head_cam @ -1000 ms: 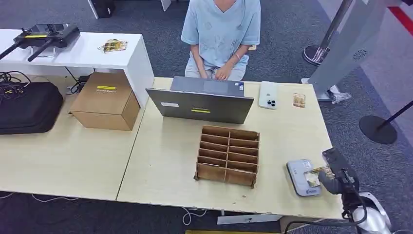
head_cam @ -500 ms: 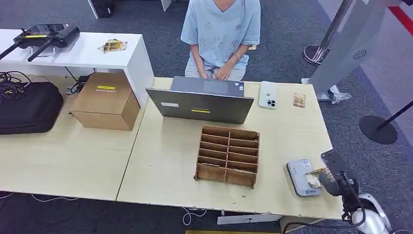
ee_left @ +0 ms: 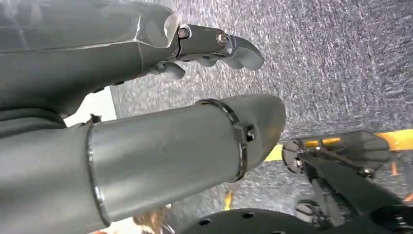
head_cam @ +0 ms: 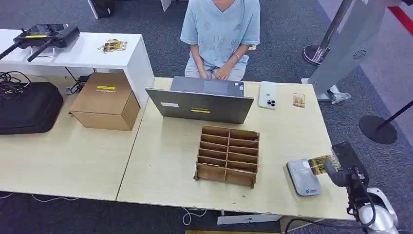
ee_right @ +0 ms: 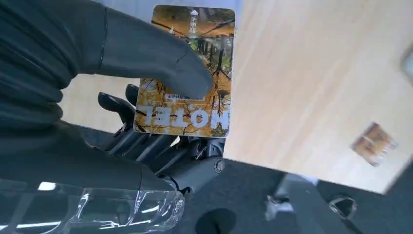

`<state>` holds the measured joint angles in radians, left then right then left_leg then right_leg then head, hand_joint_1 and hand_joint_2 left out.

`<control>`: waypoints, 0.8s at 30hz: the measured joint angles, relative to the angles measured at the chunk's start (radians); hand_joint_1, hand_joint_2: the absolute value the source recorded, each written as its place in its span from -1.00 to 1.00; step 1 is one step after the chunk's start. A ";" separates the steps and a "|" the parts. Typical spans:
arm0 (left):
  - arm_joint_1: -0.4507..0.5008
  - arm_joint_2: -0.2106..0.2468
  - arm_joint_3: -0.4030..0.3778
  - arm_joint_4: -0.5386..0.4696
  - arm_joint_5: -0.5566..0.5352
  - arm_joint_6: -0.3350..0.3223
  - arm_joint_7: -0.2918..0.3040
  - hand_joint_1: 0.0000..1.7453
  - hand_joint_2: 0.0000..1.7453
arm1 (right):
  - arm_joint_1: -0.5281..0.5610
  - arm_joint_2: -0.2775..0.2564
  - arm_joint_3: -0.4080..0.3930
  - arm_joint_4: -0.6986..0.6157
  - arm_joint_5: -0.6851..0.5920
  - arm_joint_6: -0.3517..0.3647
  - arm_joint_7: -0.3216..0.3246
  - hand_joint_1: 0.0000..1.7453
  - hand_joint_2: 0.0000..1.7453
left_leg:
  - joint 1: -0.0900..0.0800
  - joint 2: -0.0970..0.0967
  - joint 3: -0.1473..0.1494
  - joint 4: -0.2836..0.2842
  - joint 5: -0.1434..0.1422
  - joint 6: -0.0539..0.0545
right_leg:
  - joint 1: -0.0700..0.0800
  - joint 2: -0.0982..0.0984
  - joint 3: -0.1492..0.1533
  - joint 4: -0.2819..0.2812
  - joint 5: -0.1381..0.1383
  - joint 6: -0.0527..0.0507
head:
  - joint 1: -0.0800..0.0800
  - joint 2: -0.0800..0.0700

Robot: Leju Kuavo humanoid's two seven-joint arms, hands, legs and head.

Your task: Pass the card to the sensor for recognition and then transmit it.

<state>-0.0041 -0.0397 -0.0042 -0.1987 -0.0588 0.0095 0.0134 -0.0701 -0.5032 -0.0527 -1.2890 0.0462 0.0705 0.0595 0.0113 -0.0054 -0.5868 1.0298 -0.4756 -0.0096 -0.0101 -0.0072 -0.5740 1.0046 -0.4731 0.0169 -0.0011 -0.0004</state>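
**Card held above the reader's edge**

The right hand (head_cam: 341, 168) pinches the card (head_cam: 319, 164) between its thumb and fingers at the table's (head_cam: 160, 161) right edge; the right wrist view shows an autumn-coloured picture and the word HOTEL on it. The card pokes out over the far corner of the grey sensor (head_cam: 303, 178), which lies flat on the table. The left hand (ee_left: 214, 46) hangs over carpet, fingers loosely curled, holding nothing. A wooden divider box (head_cam: 227, 156) stands near the sensor, behind it a laptop (head_cam: 200, 100) and a seated person (head_cam: 219, 34).

Right hand (head_cam: 341, 168) raised at lower right, thumb pressed against fingers (ee_right: 146, 141); left hand (ee_left: 214, 46) hangs.
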 joint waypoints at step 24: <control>-0.059 -0.007 -0.089 0.000 -0.103 -0.011 0.008 -1.00 -1.00 | -0.298 -0.081 0.027 -0.138 0.558 -0.315 -0.093 1.00 1.00 | 0.000 -0.001 0.000 0.000 0.002 -0.001 | -0.001 -0.001 -0.001 0.002 0.001 -0.001 | 0.000 0.000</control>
<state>-0.0630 -0.0465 -0.0935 -0.1987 -0.1621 -0.0012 0.0214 -0.3683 -0.5837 -0.0255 -1.4275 0.6044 -0.2446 -0.0336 0.0108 -0.0061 -0.5872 1.0298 -0.4738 -0.0102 -0.0109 -0.0077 -0.5747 1.0063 -0.4720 0.0161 -0.0008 -0.0004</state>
